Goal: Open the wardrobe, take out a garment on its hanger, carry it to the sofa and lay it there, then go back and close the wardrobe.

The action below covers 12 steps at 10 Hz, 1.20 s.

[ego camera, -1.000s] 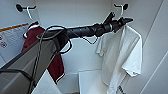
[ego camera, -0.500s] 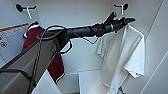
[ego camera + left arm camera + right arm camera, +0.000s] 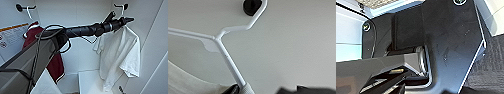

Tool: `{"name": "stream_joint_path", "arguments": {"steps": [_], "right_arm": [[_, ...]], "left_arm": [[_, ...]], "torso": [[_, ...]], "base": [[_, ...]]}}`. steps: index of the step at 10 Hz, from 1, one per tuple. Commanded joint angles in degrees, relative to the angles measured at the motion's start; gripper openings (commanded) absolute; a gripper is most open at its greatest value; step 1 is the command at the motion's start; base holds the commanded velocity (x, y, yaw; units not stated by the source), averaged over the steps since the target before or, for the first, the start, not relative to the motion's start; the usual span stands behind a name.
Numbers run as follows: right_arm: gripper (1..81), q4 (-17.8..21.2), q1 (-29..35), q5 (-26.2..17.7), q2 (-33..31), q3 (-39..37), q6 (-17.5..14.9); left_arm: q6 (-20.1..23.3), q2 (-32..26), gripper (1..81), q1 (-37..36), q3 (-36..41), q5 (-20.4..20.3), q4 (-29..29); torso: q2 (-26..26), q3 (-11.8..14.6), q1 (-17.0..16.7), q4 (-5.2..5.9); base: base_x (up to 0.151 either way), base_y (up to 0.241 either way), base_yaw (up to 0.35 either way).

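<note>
Nearest the head camera, the left arm [image 3: 37,57] extends from the lower left of the head view, its grey cover and looped cables leading forward into the open wardrobe [image 3: 75,22]. Beyond the elbow, the dark forearm runs across the white interior to the left gripper [image 3: 122,20], which sits at the shoulder line of the garment [image 3: 120,52]. Whether the claw is spread or closed cannot be read from the head view; the left wrist view shows only dark finger edges at the foot of one sloping bar of the hanger [image 3: 230,67], so contact is likely but a firm hold is not confirmed. The hanger hook [image 3: 255,15] rests over a black peg [image 3: 251,6] on the back wall, and the white T-shirt hangs below it, one sleeve and the hem draping toward a white shelf [image 3: 90,80]. Compared with the pictures from a second and half a second ago, the arm and the gripper occupy almost the same places, but the shirt has swung to the left; no lift has begun. In task terms the doors are open and the take-out step is at its grasp stage: the hook has not yet cleared the peg. Farther left, on a second black peg [image 3: 19,7], hangs the dark red top [image 3: 52,65], which is not the item required.
</note>
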Motion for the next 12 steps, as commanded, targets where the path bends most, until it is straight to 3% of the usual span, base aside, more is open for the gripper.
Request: {"name": "stream_joint_path", "arguments": {"steps": [1,4,12], "right_arm": [[81.1,0.2,1.4,-3.5,0.4,0.5,0.0],[81.1,0.2,1.4,-3.5,0.4,0.7,-0.1],[81.1,0.3,1.3,-3.5,0.4,0.7,-0.1]], "left_arm": [[0.3,-2.1,81.1,-13.5,1.1,-1.7,0.5],[-0.9,-6.1,81.1,-17.3,3.7,-1.6,0.2],[-1.1,-8.5,81.1,-16.5,4.4,-1.0,0.1]], "torso": [[0.0,0.0,0.0,0.00],[0.0,0.0,0.0,0.00],[0.0,0.0,0.0,0.00]], "base": [[0.000,0.000,0.000],[0.000,0.000,0.000],[0.000,0.000,0.000]]}}
